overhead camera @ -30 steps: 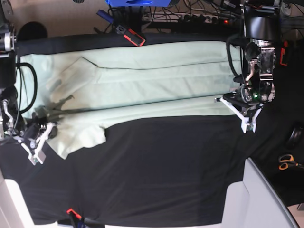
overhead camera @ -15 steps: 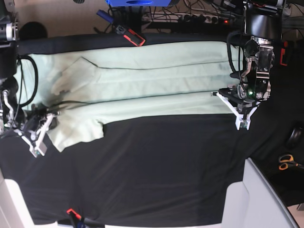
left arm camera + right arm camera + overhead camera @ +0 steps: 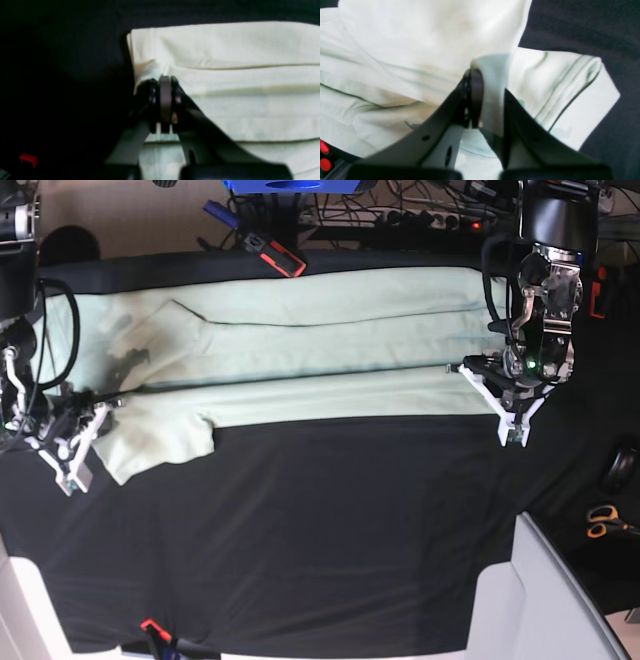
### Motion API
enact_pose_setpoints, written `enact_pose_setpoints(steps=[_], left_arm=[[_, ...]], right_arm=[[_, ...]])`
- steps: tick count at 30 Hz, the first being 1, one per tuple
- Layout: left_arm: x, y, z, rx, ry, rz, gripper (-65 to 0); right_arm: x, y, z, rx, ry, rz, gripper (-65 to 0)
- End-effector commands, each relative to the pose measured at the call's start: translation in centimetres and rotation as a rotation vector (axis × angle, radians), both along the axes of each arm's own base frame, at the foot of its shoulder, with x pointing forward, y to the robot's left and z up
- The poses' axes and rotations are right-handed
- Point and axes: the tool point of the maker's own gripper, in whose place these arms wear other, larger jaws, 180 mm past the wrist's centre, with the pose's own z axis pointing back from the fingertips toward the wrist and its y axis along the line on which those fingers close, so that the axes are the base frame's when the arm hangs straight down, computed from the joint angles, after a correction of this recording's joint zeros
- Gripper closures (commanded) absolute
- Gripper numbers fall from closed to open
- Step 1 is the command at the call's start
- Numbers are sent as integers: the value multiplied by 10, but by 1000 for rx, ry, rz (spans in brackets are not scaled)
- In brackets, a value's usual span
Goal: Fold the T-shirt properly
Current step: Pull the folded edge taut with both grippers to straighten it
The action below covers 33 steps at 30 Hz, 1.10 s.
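- Base view: my left gripper (image 3: pixel 512 432) and right gripper (image 3: pixel 72 470), each clenched on a shirt (image 3: pixel 300 350) edge, have carried it toward the table's (image 3: pixel 350 530) far edge.
- Shirt lies along that far edge; long fold closing.

Both arms were low over the work surface, one at each end. L gripper (image 3: pixel 512 432) sat at base view's right, wrist pointing down toward the near edge, white fingers (image 3: pixel 484 388) splayed in a V. Jaws were closed, pinching a T-shirt (image 3: pixel 320 340) edge per wrist cam. R gripper (image 3: pixel 68 480) sat at base view's left, angled down-left, jaws clamped on cloth, cable looped above the wrist.
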Motion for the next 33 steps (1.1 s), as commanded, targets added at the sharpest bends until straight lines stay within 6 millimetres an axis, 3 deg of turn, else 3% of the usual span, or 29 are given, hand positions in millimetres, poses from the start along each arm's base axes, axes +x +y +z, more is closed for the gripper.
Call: enact_pose_setpoints(steps=[1,6,16,23,33], left_arm=[[10,13,13,41,-40,-4,0],[9,14,15,46,-41,-8,0],[-14,13,1,45,10,-9,0],[-32,-9,-17,33,70,-77,0],[-37,-9,-19,36,84,-80,0]], right_arm=[[13,-10,14,-18,-45,-10,0],[4,-9,7,-16,-25,-10,0],[-7,-8,-1,-15,-2,-6,0],[-11,-7,-5,-14,7,-4,-1],[-19,-7,-9,-16,24,-2,-1]])
